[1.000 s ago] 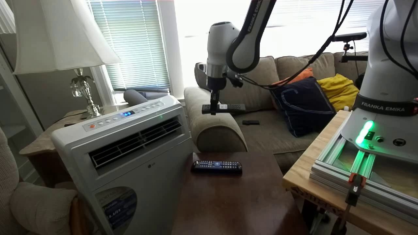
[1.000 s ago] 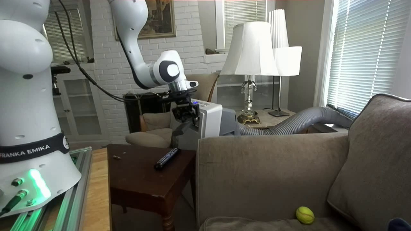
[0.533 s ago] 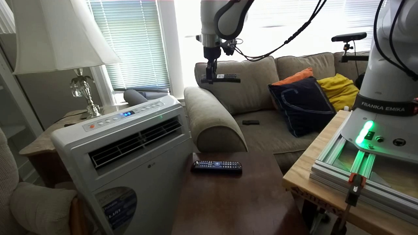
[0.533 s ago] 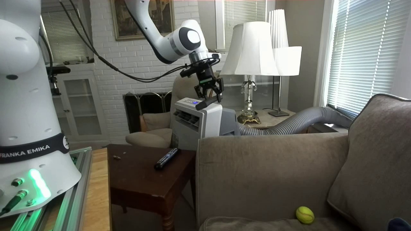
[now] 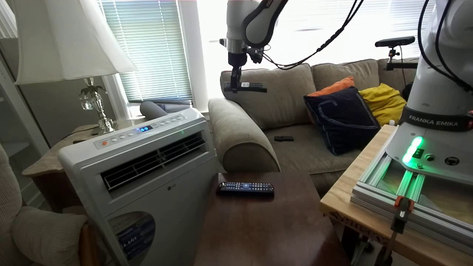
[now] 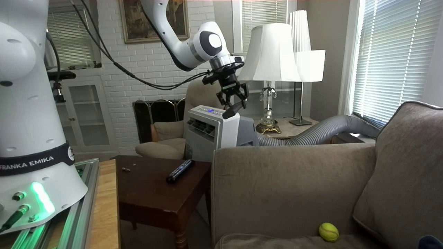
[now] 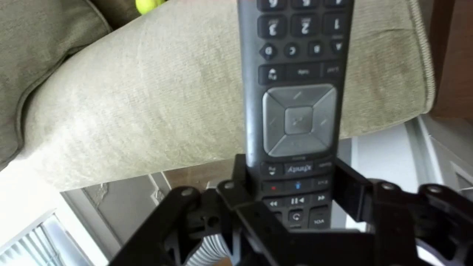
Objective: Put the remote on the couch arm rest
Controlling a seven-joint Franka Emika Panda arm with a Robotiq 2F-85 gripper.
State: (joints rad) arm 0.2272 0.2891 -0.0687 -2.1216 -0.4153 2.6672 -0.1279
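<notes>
White-painted brick forms a wall [image 6: 145, 58] of the room, and grey-olive woven fabric covers the sofa [image 5: 288, 103], whose couch arm rest [image 5: 240, 129] swells into a rolled half barrel edged with raised piping [image 7: 425, 55]. Smooth white casing wraps the air conditioner [image 5: 166, 195], broken by a slatted vent [image 5: 155, 160]; behind it runs a grey hose [image 6: 318, 129], ribbed like a bellows. Dark red-brown wood, flat and faintly shiny, makes the table [image 5: 266, 229], which carries a second remote [image 5: 245, 189] with pale bluish buttons [image 5: 259, 187]. A round yellow tennis ball [image 6: 328, 231] rests on the sofa's seat [image 6: 270, 242]. Black and jointed, the hand [image 7: 293, 177] pinches the remote [image 7: 298, 111] by its long edges, its fingers [image 7: 353, 190] set one to each side. That remote is a slim black bar studded with small keys [image 7: 271, 26]; it hangs in the air above the couch arm rest, apart from it, the pale weave spreading behind it in the wrist view. In both exterior views the hand and the remote stand higher than a second ago. Against half a second ago the shift is slight and mostly sideways. Both the second remote and the tennis ball keep their earlier places.
</notes>
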